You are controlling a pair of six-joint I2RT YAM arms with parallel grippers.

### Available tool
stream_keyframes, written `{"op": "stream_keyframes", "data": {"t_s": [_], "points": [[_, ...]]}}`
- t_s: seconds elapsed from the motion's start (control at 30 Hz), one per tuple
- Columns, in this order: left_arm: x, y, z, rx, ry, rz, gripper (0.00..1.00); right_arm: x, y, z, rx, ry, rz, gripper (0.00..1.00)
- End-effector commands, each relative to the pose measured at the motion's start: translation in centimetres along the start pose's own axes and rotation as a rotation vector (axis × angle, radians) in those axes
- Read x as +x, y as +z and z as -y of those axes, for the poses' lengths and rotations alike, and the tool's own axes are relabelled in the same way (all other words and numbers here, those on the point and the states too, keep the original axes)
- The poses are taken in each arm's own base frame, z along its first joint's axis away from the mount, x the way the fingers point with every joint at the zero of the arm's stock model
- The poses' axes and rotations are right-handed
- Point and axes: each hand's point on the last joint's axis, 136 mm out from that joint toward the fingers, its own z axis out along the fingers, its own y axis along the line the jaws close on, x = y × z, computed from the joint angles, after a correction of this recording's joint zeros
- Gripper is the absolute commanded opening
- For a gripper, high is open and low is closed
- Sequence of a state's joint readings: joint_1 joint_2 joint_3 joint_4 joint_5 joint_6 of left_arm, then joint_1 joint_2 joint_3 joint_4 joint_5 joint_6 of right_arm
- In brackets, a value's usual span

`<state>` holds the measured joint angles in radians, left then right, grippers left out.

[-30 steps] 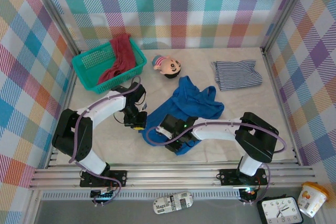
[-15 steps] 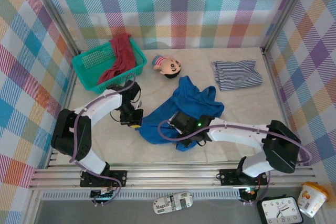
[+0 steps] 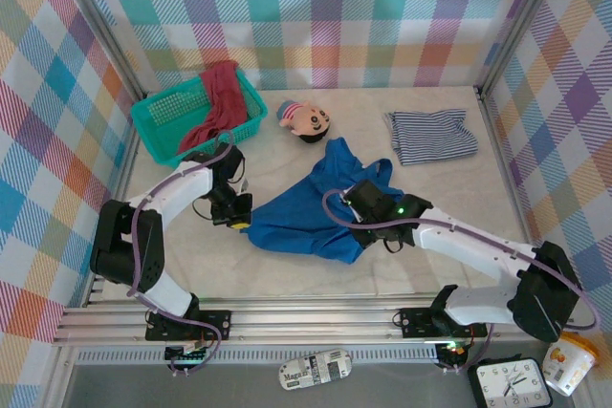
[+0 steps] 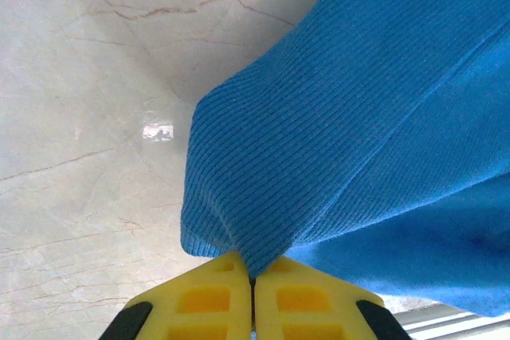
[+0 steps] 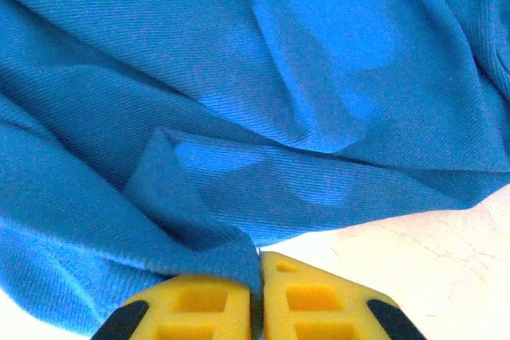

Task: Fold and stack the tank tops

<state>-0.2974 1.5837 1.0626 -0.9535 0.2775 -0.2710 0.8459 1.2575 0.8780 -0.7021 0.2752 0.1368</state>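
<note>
Top external: blue top [image 3: 296,219] lengthwise left-right.

A pale, marbled table [image 3: 459,188] is pictured from above. A teal mesh basket [image 3: 172,107] is set at its far left corner, with a big-headed doll [image 3: 304,121] laid just beside it. A striped tank top [image 3: 432,135] is laid far right, and a bright blue tank top [image 3: 306,217] is spread mid-table.

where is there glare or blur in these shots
Left wrist view: a small glare spot on the table beside the blue tank top, whose ribbing is sharp. Right wrist view: the bare table is very bright, and soft shadows lie over the cloth. Top external view: even light, nothing blurred.
</note>
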Motion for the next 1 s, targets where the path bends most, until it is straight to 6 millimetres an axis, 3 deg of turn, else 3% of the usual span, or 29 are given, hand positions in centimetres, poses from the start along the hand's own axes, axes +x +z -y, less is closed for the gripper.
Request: {"op": "stream_keyframes", "data": {"t_s": [0.0, 0.23, 0.37, 0.5, 0.6, 0.7, 0.97], "points": [[1.0, 0.4, 0.3, 0.060, -0.039, -0.027, 0.07, -1.2, 1.6, -0.9, -0.059, -0.050, -0.008, 0.12], [1.7, 1.0, -0.2, 0.052, -0.052, -0.044, 0.07, -6.4, 6.8, -1.6, -0.106, -0.079, -0.007, 0.18], [1.3, 1.4, -0.5, 0.043, -0.059, -0.044, 0.08, -7.4, 6.3, -2.0, -0.131, -0.051, -0.020, 0.28], [0.6, 1.6, -0.4, 0.043, -0.060, -0.040, 0.09, -5.0, 4.0, -3.5, -0.220, 0.054, -0.084, 0.42], [0.5, 1.7, -0.5, 0.033, -0.057, -0.042, 0.10, -1.9, 2.6, -4.8, -0.226, 0.075, -0.127, 0.44], [0.5, 2.0, -0.4, 0.041, -0.057, -0.052, 0.11, 0.2, 2.8, -5.6, -0.225, 0.083, -0.167, 0.46], [0.3, 1.9, -0.3, 0.040, -0.042, -0.059, 0.13, -0.5, 5.2, -5.7, -0.190, 0.020, -0.195, 0.46]]}}
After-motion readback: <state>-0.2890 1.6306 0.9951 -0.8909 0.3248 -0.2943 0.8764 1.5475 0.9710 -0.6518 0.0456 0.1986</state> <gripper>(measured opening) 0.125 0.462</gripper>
